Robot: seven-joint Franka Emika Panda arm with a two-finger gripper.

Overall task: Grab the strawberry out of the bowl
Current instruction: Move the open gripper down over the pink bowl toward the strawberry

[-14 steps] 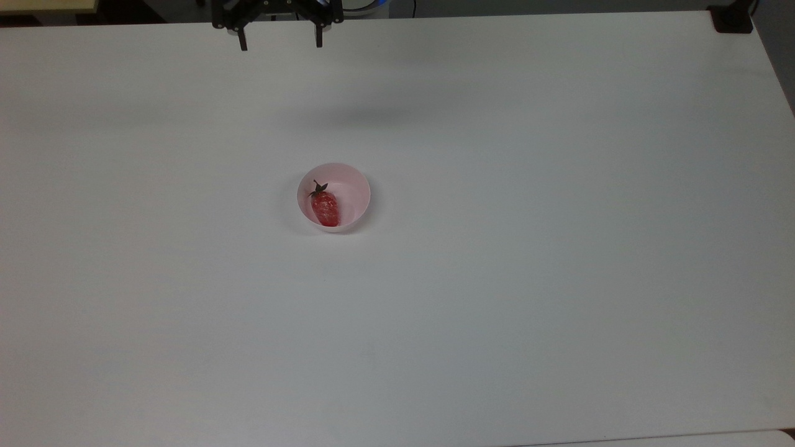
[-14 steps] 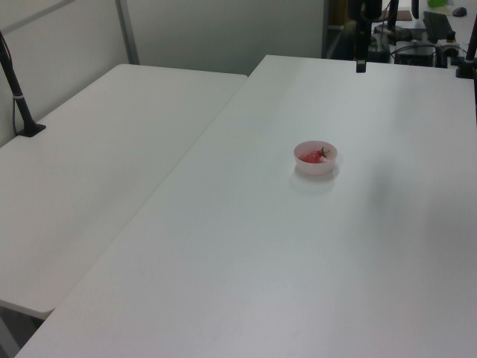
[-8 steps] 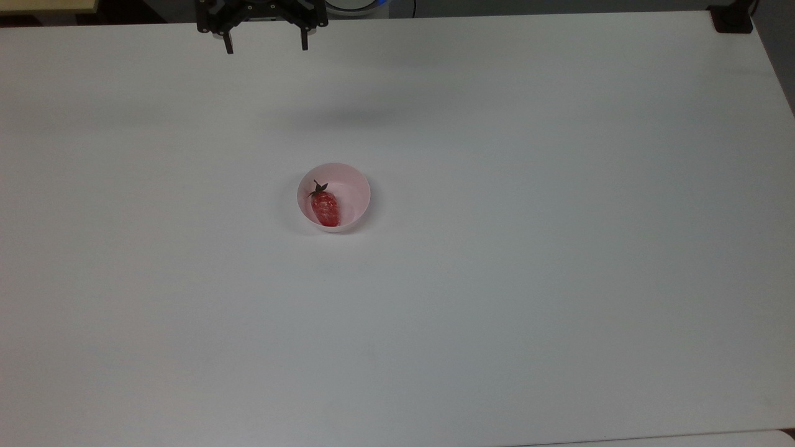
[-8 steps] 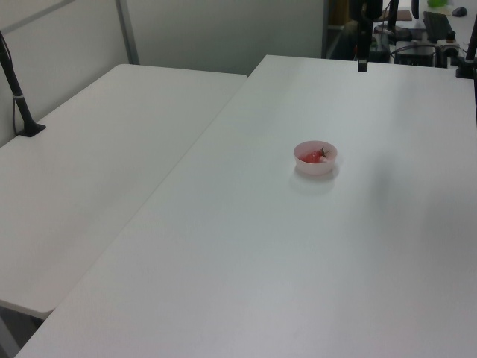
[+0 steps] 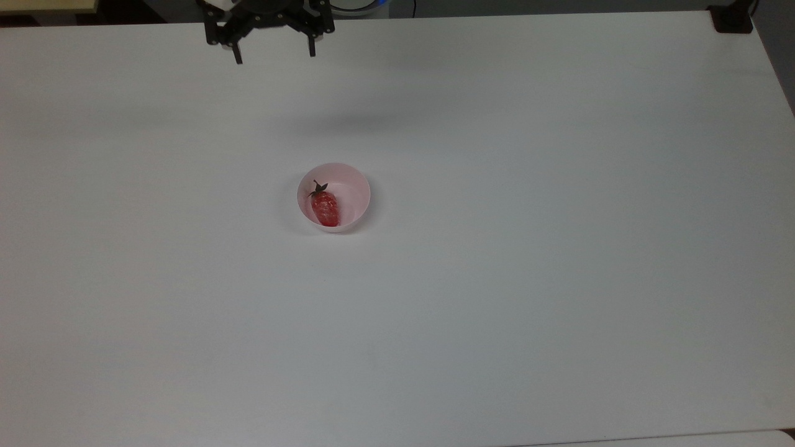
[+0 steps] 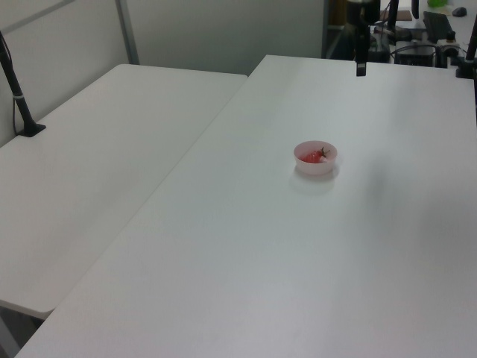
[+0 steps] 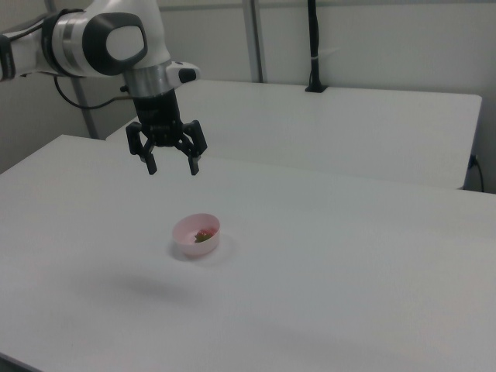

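No lettering, label, brand, number or sign can be read on anything in these pictures.

Soft, even light is falling from overhead, washing the white table (image 5: 497, 279) pale grey. A faint blurred shadow is lying toward the table's far edge in the top view, and another soft one is hugging the bowl (image 5: 354, 186). Glare is staying mild.
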